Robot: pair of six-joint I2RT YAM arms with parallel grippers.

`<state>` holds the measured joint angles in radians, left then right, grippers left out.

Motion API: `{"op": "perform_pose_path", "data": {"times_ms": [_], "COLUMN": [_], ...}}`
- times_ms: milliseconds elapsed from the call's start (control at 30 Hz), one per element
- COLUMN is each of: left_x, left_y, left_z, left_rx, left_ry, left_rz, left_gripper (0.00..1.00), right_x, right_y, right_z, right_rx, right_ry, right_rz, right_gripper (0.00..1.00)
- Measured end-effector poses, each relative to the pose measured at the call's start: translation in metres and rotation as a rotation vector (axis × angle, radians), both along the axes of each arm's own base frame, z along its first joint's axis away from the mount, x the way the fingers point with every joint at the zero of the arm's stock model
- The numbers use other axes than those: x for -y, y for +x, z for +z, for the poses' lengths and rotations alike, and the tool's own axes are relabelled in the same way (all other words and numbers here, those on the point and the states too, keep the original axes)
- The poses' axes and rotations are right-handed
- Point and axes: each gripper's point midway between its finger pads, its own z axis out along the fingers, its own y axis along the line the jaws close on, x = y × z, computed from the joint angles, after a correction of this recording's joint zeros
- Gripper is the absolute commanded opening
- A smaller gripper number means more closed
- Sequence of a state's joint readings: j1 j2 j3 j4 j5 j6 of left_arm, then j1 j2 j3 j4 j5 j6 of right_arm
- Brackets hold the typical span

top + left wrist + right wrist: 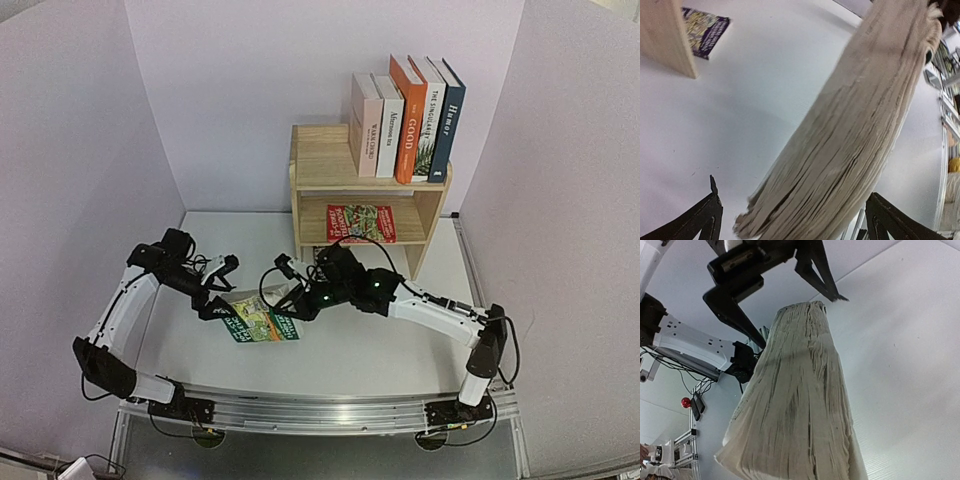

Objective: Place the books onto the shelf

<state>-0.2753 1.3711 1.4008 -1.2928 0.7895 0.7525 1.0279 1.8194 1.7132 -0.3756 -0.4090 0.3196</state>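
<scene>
A green paperback (256, 320) hangs above the table between both arms. My right gripper (291, 317) is shut on its right end; the pale page block (800, 415) fills the right wrist view and hides my fingers. My left gripper (793, 190) is open, its two fingers standing wide on either side of the page edge (860, 130) without touching it. The wooden shelf (318, 168) carries two white books (376, 125), an orange one (408, 120), a white plant-cover one (428, 122) and a dark blue one (447, 118) upright on top. A red paperback (360, 222) lies flat on its lower tier.
A dark paperback (706, 29) lies flat on the table beside the shelf's side panel (665, 40). White walls close in the table on three sides. The aluminium rail (320, 410) with both arm bases runs along the near edge.
</scene>
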Motion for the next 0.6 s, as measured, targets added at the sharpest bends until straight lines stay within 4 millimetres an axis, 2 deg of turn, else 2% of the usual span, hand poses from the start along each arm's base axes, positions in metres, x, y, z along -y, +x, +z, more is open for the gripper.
{"op": "perform_pose_path", "data": {"times_ms": [100, 200, 233, 367, 467, 600], "left_x": [0.015, 0.024, 0.025, 0.027, 0.034, 0.043], "left_y": [-0.016, -0.023, -0.024, -0.027, -0.030, -0.031], "left_z": [0.010, 0.020, 0.022, 0.023, 0.031, 0.041], "left_rx": [0.074, 0.139, 0.152, 0.160, 0.151, 0.150], "left_ry": [0.002, -0.013, -0.015, -0.028, -0.060, -0.119], "left_rz": [-0.122, -0.199, -0.210, -0.247, -0.272, -0.305], "left_gripper": [1.00, 0.97, 0.92, 0.63, 0.45, 0.27], "right_x": [-0.001, -0.004, -0.004, -0.003, -0.001, 0.001], "right_y": [-0.007, -0.010, -0.012, -0.017, -0.016, -0.012], "right_z": [0.014, 0.026, 0.029, 0.036, 0.037, 0.037], "right_rx": [0.016, 0.040, 0.046, 0.058, 0.070, 0.080], "right_ry": [0.014, 0.033, 0.037, 0.049, 0.049, 0.048], "right_rz": [0.055, 0.094, 0.107, 0.146, 0.155, 0.155], "right_gripper": [0.00, 0.00, 0.00, 0.00, 0.00, 0.00]}}
